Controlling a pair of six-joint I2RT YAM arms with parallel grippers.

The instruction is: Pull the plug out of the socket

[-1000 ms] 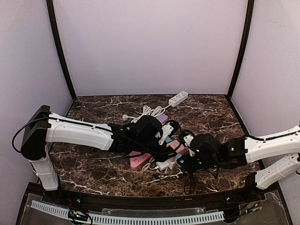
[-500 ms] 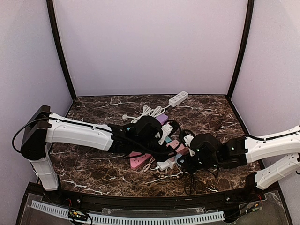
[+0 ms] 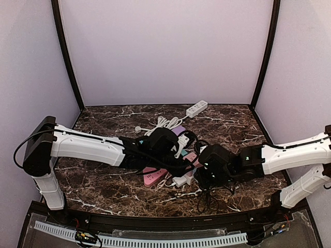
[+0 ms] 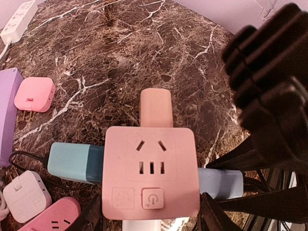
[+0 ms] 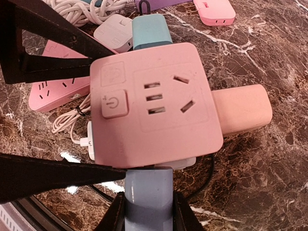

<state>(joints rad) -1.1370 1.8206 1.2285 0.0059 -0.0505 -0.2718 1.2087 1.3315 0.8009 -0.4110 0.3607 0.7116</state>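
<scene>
A pink cube socket [image 4: 151,173] sits between the fingers of my left gripper [image 4: 151,211], which is shut on its two sides. Plugs stick out of it: a pale blue plug [image 5: 147,197] on the side facing my right arm, a peach plug [image 4: 156,108] and a teal plug [image 4: 72,162]. My right gripper [image 5: 149,211] is shut on the pale blue plug, which still sits in the pink cube socket [image 5: 154,103]. In the top view both grippers meet at the socket [image 3: 190,157], mid-table.
A pink power strip [image 3: 154,176], a white adapter [image 4: 24,195], a pink adapter [image 4: 33,94] and a purple strip [image 4: 7,110] lie close around. A white cable coil [image 3: 163,124] and white power strip [image 3: 196,108] lie behind. Black cables [image 3: 212,196] trail in front.
My right arm has shifted a little to the left, closer to the socket. The left arm has held still.
</scene>
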